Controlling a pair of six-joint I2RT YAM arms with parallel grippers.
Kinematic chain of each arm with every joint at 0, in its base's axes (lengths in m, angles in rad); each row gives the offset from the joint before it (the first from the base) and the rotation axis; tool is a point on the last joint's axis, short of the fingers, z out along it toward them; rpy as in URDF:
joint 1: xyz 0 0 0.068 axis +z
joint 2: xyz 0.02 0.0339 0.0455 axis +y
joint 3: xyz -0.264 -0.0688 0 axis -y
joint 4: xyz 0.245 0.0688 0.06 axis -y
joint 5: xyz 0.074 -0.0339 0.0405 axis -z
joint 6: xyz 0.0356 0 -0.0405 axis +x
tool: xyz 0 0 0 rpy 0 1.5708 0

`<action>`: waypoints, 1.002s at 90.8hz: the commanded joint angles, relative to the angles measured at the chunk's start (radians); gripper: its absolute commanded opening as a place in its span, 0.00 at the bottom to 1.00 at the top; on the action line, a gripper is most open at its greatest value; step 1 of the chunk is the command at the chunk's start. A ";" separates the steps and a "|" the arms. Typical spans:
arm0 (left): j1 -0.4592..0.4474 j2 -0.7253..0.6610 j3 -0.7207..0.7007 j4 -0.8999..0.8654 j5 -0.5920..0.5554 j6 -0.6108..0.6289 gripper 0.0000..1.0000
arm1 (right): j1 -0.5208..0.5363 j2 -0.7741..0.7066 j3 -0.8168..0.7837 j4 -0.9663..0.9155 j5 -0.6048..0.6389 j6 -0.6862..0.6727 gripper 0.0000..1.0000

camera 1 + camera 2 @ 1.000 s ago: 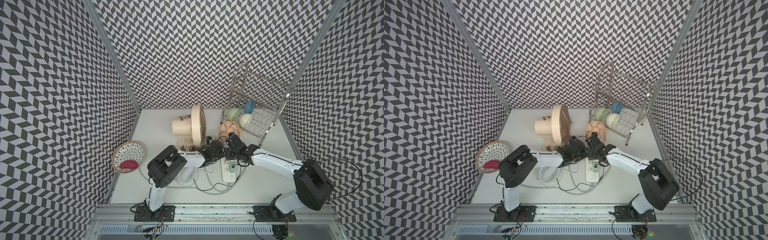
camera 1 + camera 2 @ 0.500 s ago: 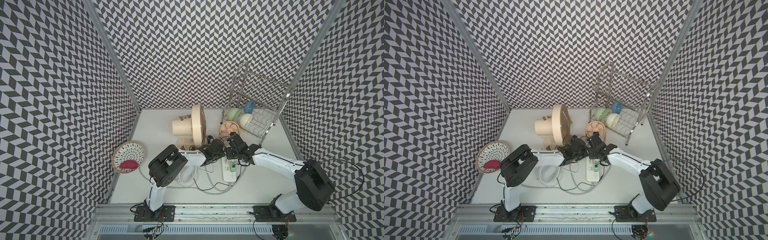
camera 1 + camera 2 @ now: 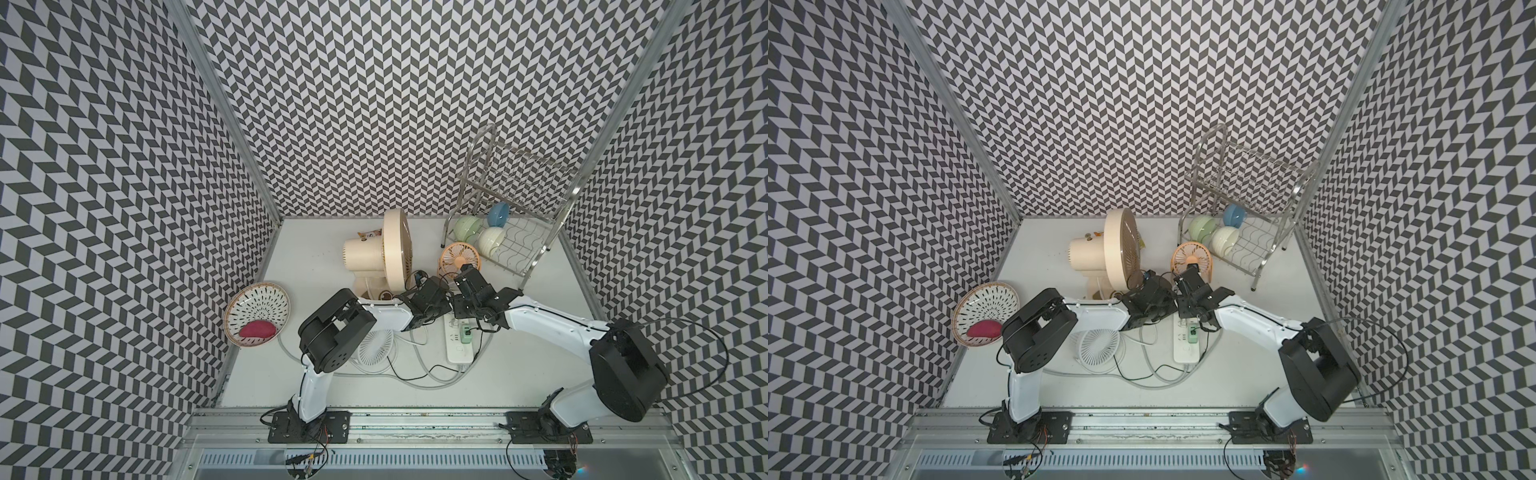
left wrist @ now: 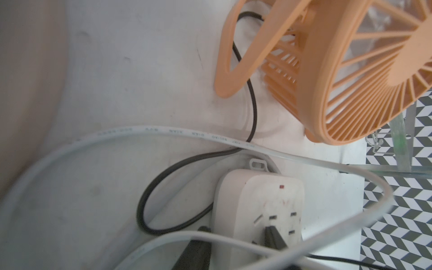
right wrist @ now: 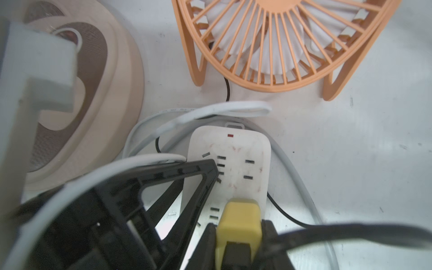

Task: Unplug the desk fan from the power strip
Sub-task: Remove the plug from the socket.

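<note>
The white power strip [image 3: 459,353] [image 3: 1185,351] lies mid-table, with both grippers at its far end. In the right wrist view my right gripper [image 5: 238,224] is shut on a yellow plug [image 5: 238,210] seated in the power strip [image 5: 247,152]; a black cord leaves the plug's back. My left gripper [image 4: 236,229] is open astride the strip's [image 4: 264,198] edge, one finger on its face and the other beside it. The small orange desk fan [image 5: 280,35] [image 3: 459,259] stands just beyond, its black cord [image 4: 253,105] running toward the strip. A pale green plug [image 3: 466,332] shows by the right gripper's [image 3: 463,320] tips.
A large cream fan [image 3: 386,253] stands to the left of the grippers, and a small white fan [image 3: 375,347] lies under the left arm. White and black cords [image 3: 415,370] loop around the strip. A wire dish rack with bowls [image 3: 507,241] sits at the back right, a patterned basket [image 3: 257,313] at the left.
</note>
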 commanded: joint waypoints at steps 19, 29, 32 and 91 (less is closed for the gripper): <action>-0.017 0.167 -0.070 -0.297 0.067 0.001 0.41 | 0.041 -0.096 0.040 0.308 -0.355 0.015 0.00; -0.017 0.162 -0.070 -0.299 0.062 0.000 0.40 | 0.010 -0.049 0.106 0.090 -0.017 0.046 0.00; -0.017 0.164 -0.071 -0.298 0.063 0.002 0.40 | 0.010 -0.056 0.098 0.108 -0.025 0.025 0.00; -0.023 0.152 -0.065 -0.299 0.049 0.009 0.39 | 0.047 -0.061 0.119 0.269 -0.362 -0.019 0.00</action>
